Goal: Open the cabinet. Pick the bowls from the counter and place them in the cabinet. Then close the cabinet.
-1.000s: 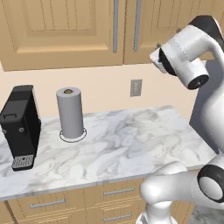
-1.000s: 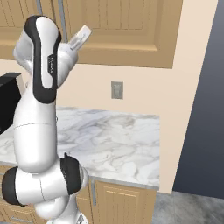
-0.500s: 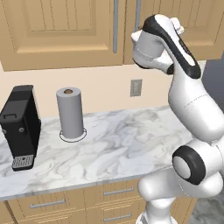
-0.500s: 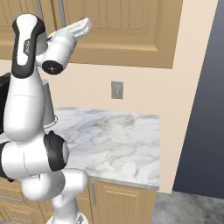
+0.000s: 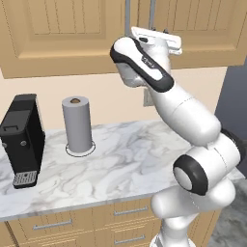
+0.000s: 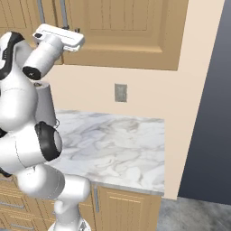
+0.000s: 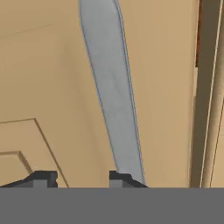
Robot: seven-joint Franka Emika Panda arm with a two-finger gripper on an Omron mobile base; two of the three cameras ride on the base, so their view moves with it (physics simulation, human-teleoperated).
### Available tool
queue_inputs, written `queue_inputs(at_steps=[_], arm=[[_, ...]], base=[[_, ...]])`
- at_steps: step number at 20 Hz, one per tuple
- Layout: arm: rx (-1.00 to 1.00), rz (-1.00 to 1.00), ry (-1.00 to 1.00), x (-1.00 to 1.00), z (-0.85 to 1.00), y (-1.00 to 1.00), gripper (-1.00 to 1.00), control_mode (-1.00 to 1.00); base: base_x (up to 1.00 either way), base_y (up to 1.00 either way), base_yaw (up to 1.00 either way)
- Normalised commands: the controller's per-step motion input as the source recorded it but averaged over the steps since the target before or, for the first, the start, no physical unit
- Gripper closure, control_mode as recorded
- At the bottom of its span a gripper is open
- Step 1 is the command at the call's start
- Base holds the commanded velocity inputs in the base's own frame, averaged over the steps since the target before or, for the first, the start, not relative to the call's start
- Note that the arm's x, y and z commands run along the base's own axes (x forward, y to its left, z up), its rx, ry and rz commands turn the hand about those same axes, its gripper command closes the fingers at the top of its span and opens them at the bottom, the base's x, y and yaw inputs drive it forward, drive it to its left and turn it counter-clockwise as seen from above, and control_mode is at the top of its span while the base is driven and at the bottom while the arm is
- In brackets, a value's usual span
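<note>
The arm is stretched up high, with the gripper pressed in close against the cabinet right at the seam where its two doors meet. Both doors look shut. The two grey bar handles run down either side of that seam, and the hand sits just in front of their lower parts, so there is very little room between the hand and the door face.

From the hand's camera, one grey handle slants across the door, and its lower end comes down just beside the right fingertip. The other fingertip sits well to the left, over the raised panel's corner. The fingers stand apart with nothing between them; the handle is beside one tip, not inside the gap. A dark vertical slit, the door seam, runs along the far right of that view.

Below the cabinet, the marble counter has wide bare room. On it, left of the arm, stand a paper towel roll and, further left near the counter's end, a black coffee machine. The right base view shows the counter's right edge stopping against a beige wall end, a wall outlet under the cabinet, and the gripper up at the door.
</note>
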Motion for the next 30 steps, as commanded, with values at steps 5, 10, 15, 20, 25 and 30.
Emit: queue_inputs(at_steps=[5, 10, 15, 20, 25, 30], arm=[[0.36, 0.06, -0.15, 1.00, -0.66, 1.00, -1.00, -1.00], [-0.05, -0.02, -0.03, 1.00, -0.74, 1.00, -1.00, -1.00], [-0.35, -0.27, 0.03, 1.00, -0.80, 1.00, -1.00, -1.00], [-0.36, -0.48, 0.02, 1.00, -0.44, 0.97, -1.00, -1.00], [-0.15, -0.46, -0.05, 0.94, -0.33, 1.00, -1.00, -1.00], [-0.15, -0.50, -0.21, 0.80, -0.34, 1.00, -1.00, -1.00]], base=[[0.00, 0.00, 0.00], [0.00, 0.00, 0.00], [0.00, 0.00, 0.00], [0.00, 0.00, 0.00], [0.00, 0.00, 0.00], [0.00, 0.00, 0.00]])
